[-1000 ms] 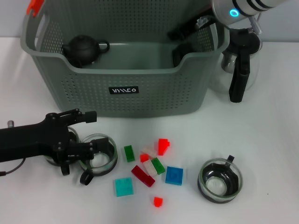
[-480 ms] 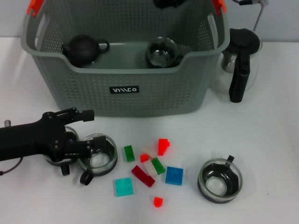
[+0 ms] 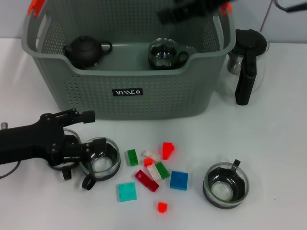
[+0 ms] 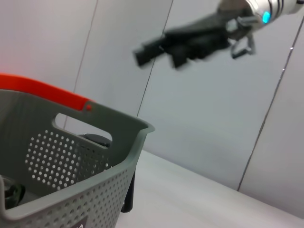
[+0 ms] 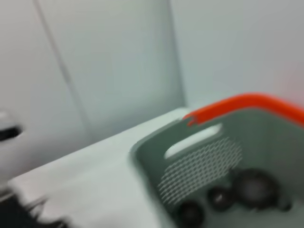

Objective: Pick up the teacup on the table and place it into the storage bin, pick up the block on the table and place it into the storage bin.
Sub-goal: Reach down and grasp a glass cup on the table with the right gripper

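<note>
The grey-green storage bin [image 3: 129, 91] stands at the back of the table, holding a black teapot [image 3: 84, 50] and a glass teacup [image 3: 165, 53]. My right gripper [image 3: 165, 17] hovers blurred above the bin's far rim with nothing in it; the left wrist view shows this right gripper [image 4: 156, 54] with its two fingers apart. My left gripper [image 3: 88, 131] hovers open well above the table at the front left, one finger above a glass teacup [image 3: 101, 162]. Another teacup [image 3: 226, 185] sits at the front right. Coloured blocks lie between them, among them a blue block [image 3: 178, 180] and a teal block [image 3: 127, 191].
A glass pitcher with a black handle [image 3: 245, 64] stands right of the bin. Under my left arm a further cup handle [image 3: 66, 174] shows. The right wrist view shows the bin's orange handle clip [image 5: 242, 105].
My right gripper rose out of the bin, leaving a glass teacup inside, and now hangs above the far rim. My left arm shifted slightly left.
</note>
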Robot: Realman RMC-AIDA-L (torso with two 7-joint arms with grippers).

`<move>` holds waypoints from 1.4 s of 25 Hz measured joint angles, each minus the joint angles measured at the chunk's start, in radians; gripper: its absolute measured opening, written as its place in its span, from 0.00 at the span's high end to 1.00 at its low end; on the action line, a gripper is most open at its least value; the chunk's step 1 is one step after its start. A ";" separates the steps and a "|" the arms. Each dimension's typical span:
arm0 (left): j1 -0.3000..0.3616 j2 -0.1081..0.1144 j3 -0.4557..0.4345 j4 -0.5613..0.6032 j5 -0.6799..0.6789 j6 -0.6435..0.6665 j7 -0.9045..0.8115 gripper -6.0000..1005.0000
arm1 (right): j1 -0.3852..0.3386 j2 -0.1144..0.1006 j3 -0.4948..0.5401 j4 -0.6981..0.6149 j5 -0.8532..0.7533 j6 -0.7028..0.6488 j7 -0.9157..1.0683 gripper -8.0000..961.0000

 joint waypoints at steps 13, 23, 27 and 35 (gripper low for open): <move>0.003 0.001 -0.007 0.002 0.001 0.016 0.000 0.10 | -0.115 -0.046 0.072 -0.034 -0.014 -0.366 0.109 0.28; 0.005 0.000 -0.007 -0.002 0.000 0.012 0.005 0.10 | -0.164 -0.058 0.033 -0.021 -0.132 -0.381 0.095 0.29; 0.005 0.000 -0.007 -0.004 0.002 0.007 0.007 0.10 | -0.162 -0.026 0.009 0.013 -0.174 -0.362 0.016 0.29; 0.006 -0.002 -0.007 -0.005 0.001 0.005 0.008 0.10 | -0.145 0.051 -0.118 0.079 -0.306 -0.254 -0.070 0.30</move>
